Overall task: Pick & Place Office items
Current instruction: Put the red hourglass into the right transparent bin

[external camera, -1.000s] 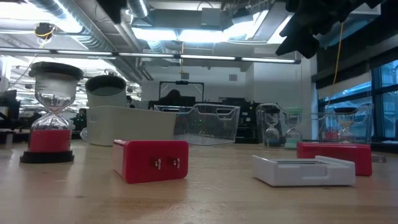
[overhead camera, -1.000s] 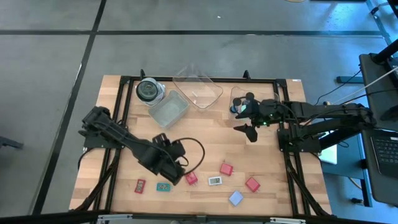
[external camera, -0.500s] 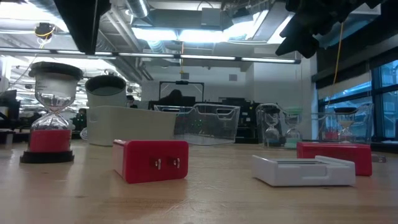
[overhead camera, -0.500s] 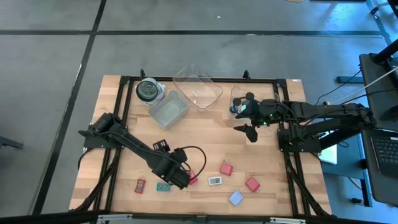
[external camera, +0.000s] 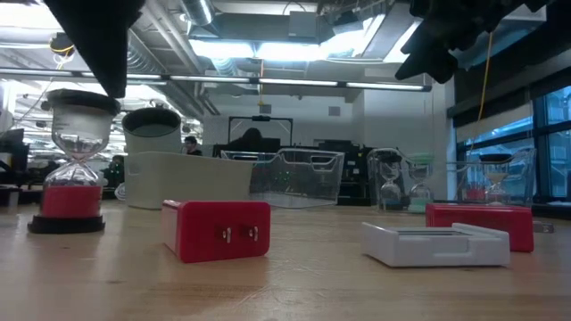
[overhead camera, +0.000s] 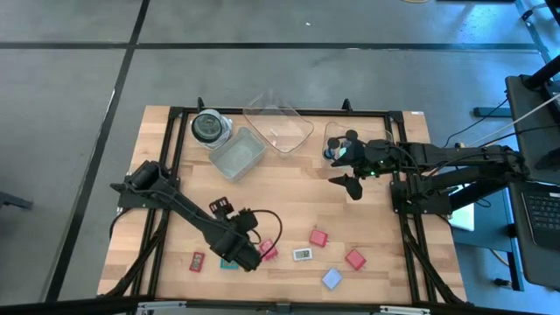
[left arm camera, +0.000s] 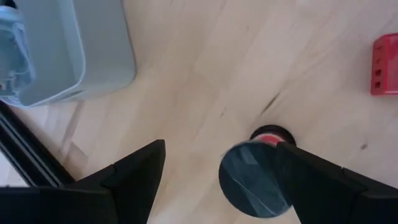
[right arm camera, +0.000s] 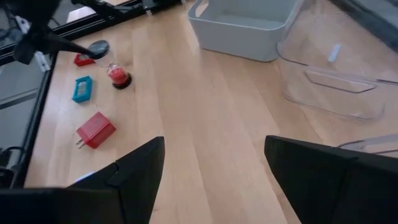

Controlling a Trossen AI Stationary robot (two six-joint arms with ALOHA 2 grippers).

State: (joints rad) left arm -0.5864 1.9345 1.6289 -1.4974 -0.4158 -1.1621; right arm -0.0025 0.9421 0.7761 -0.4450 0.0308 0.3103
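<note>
The left end effector [left arm camera: 217,174] hangs with fingers spread over a red-filled hourglass [left arm camera: 255,174] near the surface's front edge, one finger beside its dark top. A teal rectangle [right arm camera: 81,88] and red plug block [right arm camera: 94,130] lie close by. The right end effector [right arm camera: 211,168], fingers apart and empty, waits near the back right corner.

One camera looks straight down on the bench [overhead camera: 289,188]; another sits level on it; both share the red plug block [external camera: 217,231].
</note>
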